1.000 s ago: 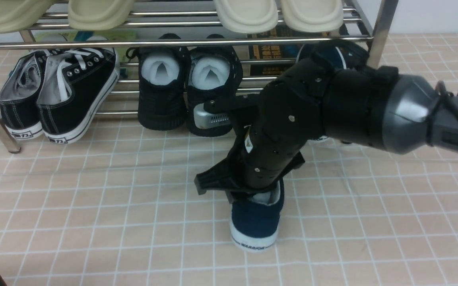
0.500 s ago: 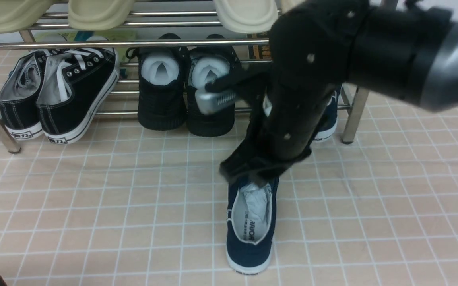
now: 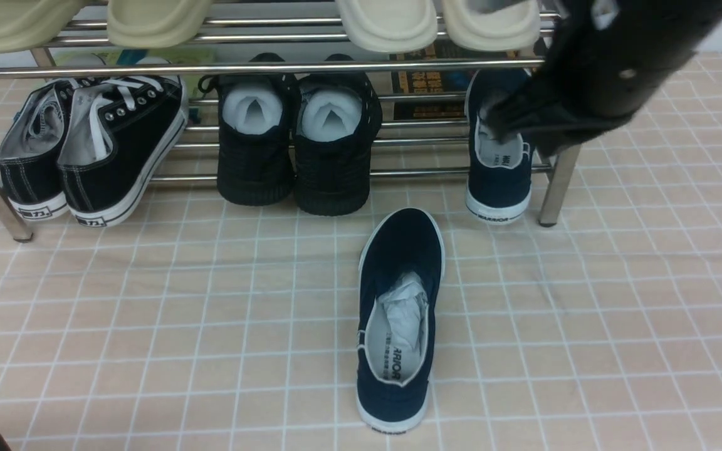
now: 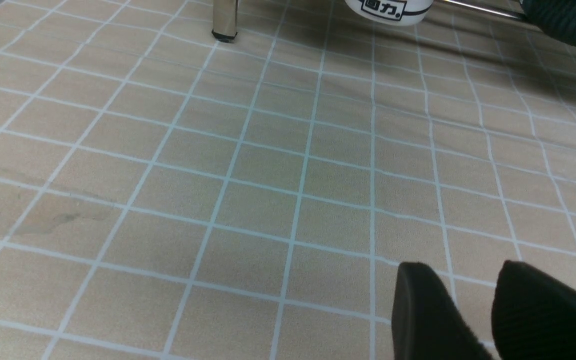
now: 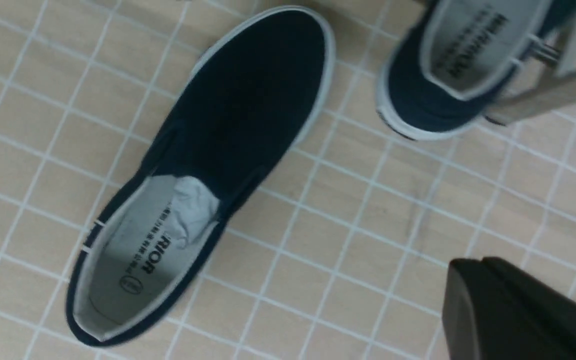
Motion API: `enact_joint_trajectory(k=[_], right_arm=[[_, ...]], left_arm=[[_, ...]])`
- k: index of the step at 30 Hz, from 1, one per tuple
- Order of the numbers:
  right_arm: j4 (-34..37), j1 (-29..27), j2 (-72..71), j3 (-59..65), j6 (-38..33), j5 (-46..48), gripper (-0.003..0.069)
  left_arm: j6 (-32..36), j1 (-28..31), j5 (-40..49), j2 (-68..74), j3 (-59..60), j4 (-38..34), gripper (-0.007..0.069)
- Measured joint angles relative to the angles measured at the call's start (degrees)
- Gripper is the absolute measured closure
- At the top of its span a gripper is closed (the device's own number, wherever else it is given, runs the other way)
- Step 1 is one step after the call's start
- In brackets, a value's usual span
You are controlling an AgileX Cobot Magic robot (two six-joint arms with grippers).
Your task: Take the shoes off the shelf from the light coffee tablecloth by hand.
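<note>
The first navy shoe [image 3: 393,326] lies flat on the light coffee tablecloth [image 3: 148,313], at 6 o'clock from the middle of the front view. Its toe points to 12 o'clock, crumpled paper fills the toe end of its opening, and it is clear of the shelf [image 3: 242,67]. The second navy shoe [image 3: 499,181] sits at 1 o'clock from the first, tilted on the lower tier at the shelf's right end, heel end lowest, just beside the right front leg. The right gripper [image 3: 514,128] is in the air near this shoe, fingers closed, holding nothing. The left gripper [image 4: 468,280] is low over bare cloth, fingers slightly apart, holding nothing. Black lace-up sneakers [image 3: 91,150] and black textured shoes [image 3: 292,144] occupy the lower tier toward 9 o'clock.
</note>
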Motion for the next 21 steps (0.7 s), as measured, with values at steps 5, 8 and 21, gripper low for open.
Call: enact_joint_trajectory(k=[5,8,21], right_arm=[[0.6,-3.0,-3.8,10.3,3.4,0.1,0.0675],[0.9,-3.4,-3.8,14.7,6.5,-3.3,0.0675],[1.3,-3.4,9.9,2.9,7.7,-16.1,0.0526]], left_arm=[[0.0,0.0,0.0,0.0,0.0,0.0,0.0384],[0.0,0.0,0.0,0.0,0.0,0.0,0.0384],[0.0,0.0,0.0,0.0,0.0,0.0,0.0384]])
